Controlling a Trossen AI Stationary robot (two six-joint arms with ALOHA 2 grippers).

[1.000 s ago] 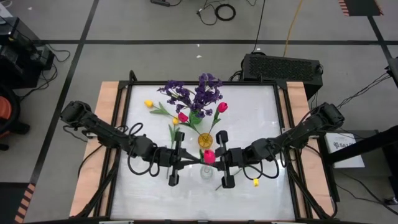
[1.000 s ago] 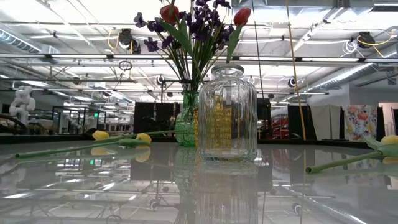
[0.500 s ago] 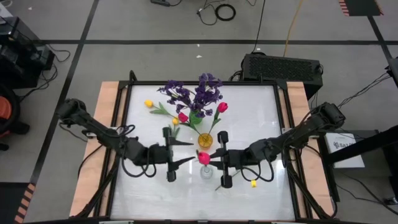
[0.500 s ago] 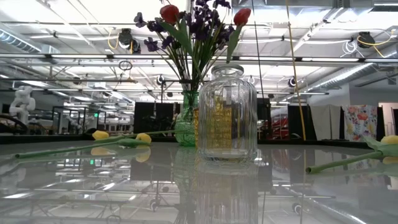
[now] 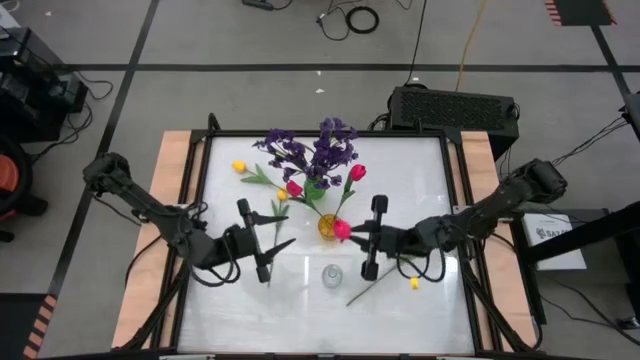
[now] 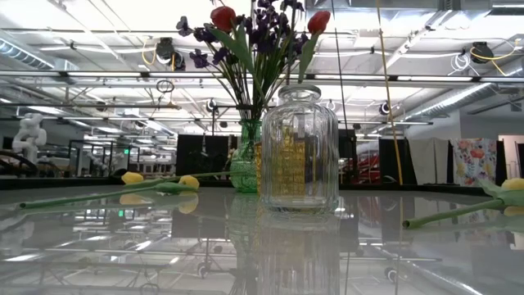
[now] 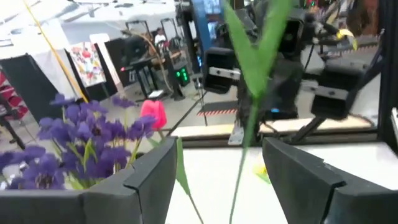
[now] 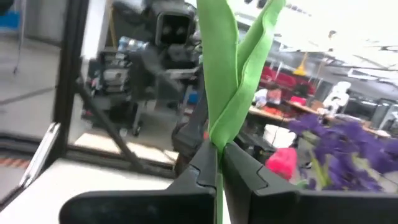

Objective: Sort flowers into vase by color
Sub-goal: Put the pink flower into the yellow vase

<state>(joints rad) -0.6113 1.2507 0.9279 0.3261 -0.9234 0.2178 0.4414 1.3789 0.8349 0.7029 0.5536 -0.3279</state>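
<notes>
A: Neither arm shows in the low view. There the clear jar (image 6: 300, 147) covers most of the amber vase (image 6: 280, 168), and the green vase (image 6: 243, 168) stands half behind it.

B: Right tool (image 5: 355, 236), centre of the high frame: clenched on a pink tulip (image 5: 342, 230), stem pinched between its fingers (image 8: 261, 177), bloom over the amber vase.

A: Left tool (image 5: 284, 229), left of centre: released, jaws spread, nothing in them. Yellow tulips (image 5: 239, 167) lie on the tabletop (image 5: 400, 170), upper left.
</notes>
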